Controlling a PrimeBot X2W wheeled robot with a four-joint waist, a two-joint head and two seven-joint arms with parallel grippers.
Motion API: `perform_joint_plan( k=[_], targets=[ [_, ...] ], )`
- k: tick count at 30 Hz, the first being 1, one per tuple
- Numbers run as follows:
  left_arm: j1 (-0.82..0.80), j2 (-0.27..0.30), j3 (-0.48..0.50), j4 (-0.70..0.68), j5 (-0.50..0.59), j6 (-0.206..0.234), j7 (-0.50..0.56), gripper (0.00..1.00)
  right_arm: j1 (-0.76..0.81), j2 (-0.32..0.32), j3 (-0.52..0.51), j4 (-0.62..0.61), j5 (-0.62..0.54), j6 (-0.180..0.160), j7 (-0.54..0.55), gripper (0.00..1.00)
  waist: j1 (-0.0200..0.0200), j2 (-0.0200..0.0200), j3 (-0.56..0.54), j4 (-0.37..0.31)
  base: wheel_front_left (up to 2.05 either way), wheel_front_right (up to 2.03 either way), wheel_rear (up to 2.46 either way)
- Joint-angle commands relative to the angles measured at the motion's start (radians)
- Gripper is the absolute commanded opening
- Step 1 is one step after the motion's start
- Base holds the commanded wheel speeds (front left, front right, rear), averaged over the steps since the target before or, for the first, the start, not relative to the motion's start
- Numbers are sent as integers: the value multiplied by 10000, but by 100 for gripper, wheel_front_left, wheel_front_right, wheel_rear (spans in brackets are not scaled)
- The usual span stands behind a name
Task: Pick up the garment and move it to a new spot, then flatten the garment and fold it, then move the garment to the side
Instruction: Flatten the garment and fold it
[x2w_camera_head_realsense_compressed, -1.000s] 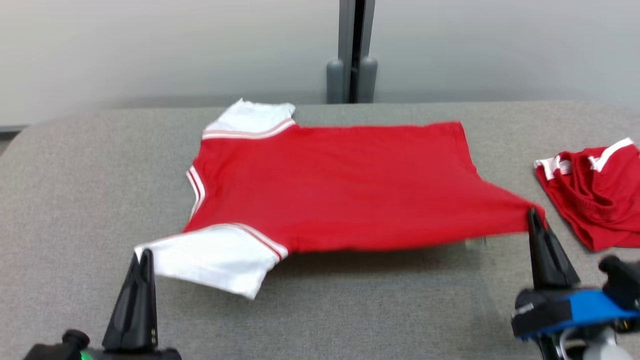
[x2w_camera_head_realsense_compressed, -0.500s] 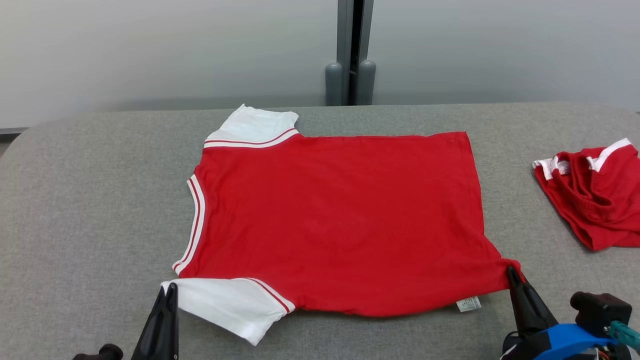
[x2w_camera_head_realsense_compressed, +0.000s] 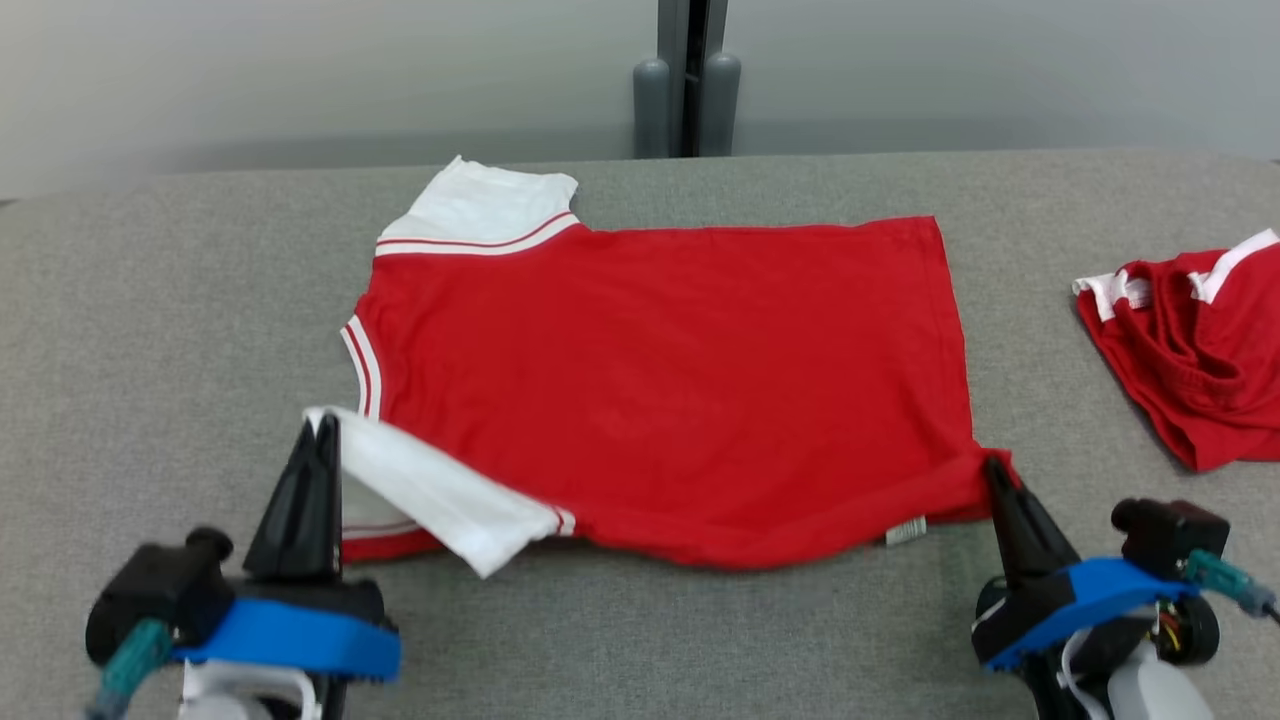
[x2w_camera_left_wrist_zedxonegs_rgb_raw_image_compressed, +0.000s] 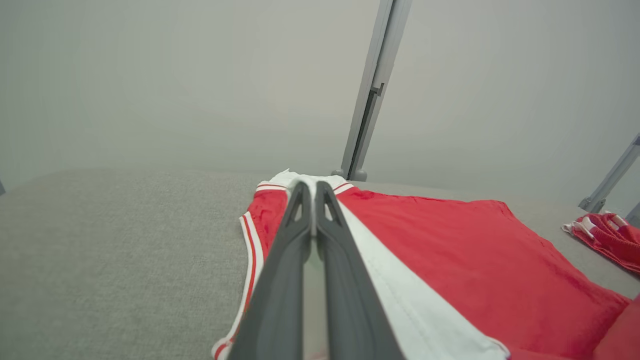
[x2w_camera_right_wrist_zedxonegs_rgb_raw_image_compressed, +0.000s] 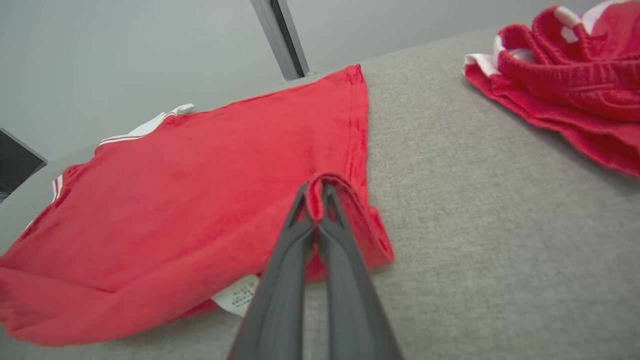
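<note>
The garment (x2w_camera_head_realsense_compressed: 660, 370) is a red T-shirt with white sleeves, spread flat on the grey table with its collar to the left. My left gripper (x2w_camera_head_realsense_compressed: 322, 425) is shut on the near white sleeve (x2w_camera_head_realsense_compressed: 430, 490) and holds it lifted over the shirt's near edge. My right gripper (x2w_camera_head_realsense_compressed: 992, 465) is shut on the near hem corner, also raised a little. In the left wrist view the fingers (x2w_camera_left_wrist_zedxonegs_rgb_raw_image_compressed: 280, 270) pinch the white sleeve (x2w_camera_left_wrist_zedxonegs_rgb_raw_image_compressed: 400, 295). The right wrist view shows red hem fabric (x2w_camera_right_wrist_zedxonegs_rgb_raw_image_compressed: 330, 182) looped over the tips of my right gripper (x2w_camera_right_wrist_zedxonegs_rgb_raw_image_compressed: 316, 192).
A second red garment with white trim (x2w_camera_head_realsense_compressed: 1195, 350) lies crumpled at the table's right side. A grey post (x2w_camera_head_realsense_compressed: 685, 90) stands behind the far edge of the table (x2w_camera_head_realsense_compressed: 150, 330). A white label (x2w_camera_head_realsense_compressed: 905, 530) hangs under the near hem.
Both grippers have moved down, lowering the near sleeve and hem corner so the near edge starts to fold over. The head camera has tilted down.
</note>
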Motion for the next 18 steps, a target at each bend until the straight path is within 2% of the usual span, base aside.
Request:
perform_joint_plan(
  k=[1, 8, 15, 16, 17, 18],
  targets=[
    [-586, 28, -12, 261, 64, -102, -56, 0, -401, -33, -87, 119, 28, 1, 26, 0, -1, 0, 138, 6, 0, 0, 0],
    [-2744, -63, -80, 2029, 206, -460, -118, 0, -2031, -31, -394, 1264, -344, 1, 302, 0, -1, 0, 449, -146, 0, 0, 0],
    [-3908, -232, -214, 3959, 194, -678, -190, 0, -3190, -34, -246, 2658, -498, 1, 106, 0, -1, 0, 671, -335, 0, 0, 0],
    [-4012, -269, -221, 4165, 184, -676, -223, 0, -3335, -33, -237, 2858, -526, 1, -1, 11, -1, 0, 694, -353, 0, 0, 0],
    [-4088, -301, -239, 4325, 199, -662, -275, 14, -3450, -31, -214, 3045, -547, 1, -99, 38, -1, 0, 714, -365, 0, 0, 0],
    [-4088, -301, -239, 4325, 199, -662, -275, 14, -3450, -31, -214, 3045, -547, 1, -99, 38, -1, 0, 714, -365, 0, 0, 0]
  ],
)
